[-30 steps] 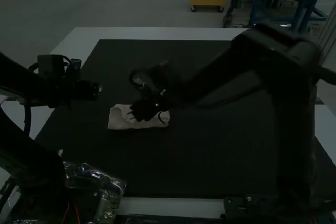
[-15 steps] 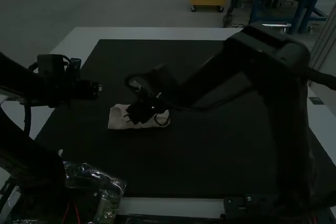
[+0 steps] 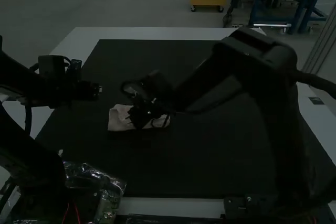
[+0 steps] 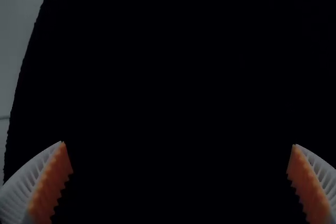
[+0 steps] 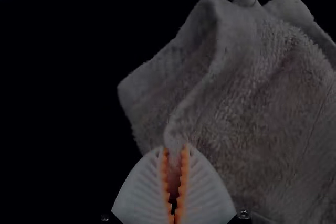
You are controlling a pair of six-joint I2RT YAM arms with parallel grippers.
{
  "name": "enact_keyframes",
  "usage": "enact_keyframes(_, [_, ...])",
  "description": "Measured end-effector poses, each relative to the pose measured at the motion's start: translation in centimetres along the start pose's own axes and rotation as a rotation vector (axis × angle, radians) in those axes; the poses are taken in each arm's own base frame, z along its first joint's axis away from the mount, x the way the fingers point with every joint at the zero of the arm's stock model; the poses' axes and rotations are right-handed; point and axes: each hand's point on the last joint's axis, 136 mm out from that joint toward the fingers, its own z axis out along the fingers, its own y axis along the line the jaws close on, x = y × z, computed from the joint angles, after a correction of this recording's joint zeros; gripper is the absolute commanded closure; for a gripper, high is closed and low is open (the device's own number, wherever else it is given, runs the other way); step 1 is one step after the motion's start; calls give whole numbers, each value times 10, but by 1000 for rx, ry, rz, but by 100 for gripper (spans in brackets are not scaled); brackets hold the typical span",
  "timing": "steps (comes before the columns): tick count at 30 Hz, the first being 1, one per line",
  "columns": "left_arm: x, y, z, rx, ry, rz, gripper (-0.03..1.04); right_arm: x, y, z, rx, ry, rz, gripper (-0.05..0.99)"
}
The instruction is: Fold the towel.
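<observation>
Towel at nine o'clock on the dark mat, lying as a compact strip with its long sides running from nine to three, and the right gripper is right on it! Look at those fingers: drawn nearly together, a small lip of cloth pinched between the tips, soft loose folds rising beyond. Over at ten o'clock from the cloth, the left gripper sits well apart, its fingers spread wide with nothing between them. So the step in hand looks like a late fold, or a tidy-up of a layer, with the right doing the work alone. What's wanted next, I'd say: keep that pinch, lift just the top layer, lay it over level, then let go gently. Grab too deep and the lower layers come along too, and the strip bunches up!
</observation>
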Motion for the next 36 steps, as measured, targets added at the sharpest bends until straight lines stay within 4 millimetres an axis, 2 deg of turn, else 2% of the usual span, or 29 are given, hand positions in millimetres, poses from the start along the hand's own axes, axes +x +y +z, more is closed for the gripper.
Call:
enact_keyframes(10, [9,-2,-1,3,17,-3,4,-40,7,-1,-38,-77,12,95])
enact_keyframes(11, [9,-2,-1,3,17,-4,4,-42,8,-1,-42,-80,15,93])
enact_keyframes(15, [9,-2,-1,3,17,-4,4,-46,12,3,-62,-85,41,68])
enact_keyframes(18, [9,-2,-1,3,17,-4,4,-42,12,8,-69,-69,63,54])
enact_keyframes(20, [9,-2,-1,3,17,-4,4,-38,13,8,-70,-53,77,46])
enact_keyframes(21, [9,-2,-1,3,16,-4,4,-38,13,8,-72,-54,79,46])
enact_keyframes(27, [7,-1,-1,1,9,-2,4,-44,14,4,-75,-65,83,46])
enact_keyframes(28, [6,-1,-1,1,7,-2,4,-48,14,2,-75,-73,82,50])
enact_keyframes(30, [6,-1,-1,1,6,-2,4,-59,13,-6,-76,-97,78,70])
enact_keyframes(32, [6,-1,-1,1,5,-1,4,-70,9,-16,-76,-124,80,83])
enact_keyframes(34, [6,-1,-1,0,4,-1,4,-78,5,-24,-80,-146,82,94])
enact_keyframes(36, [5,-1,-1,0,3,-1,4,-81,0,-28,-83,-160,86,95])
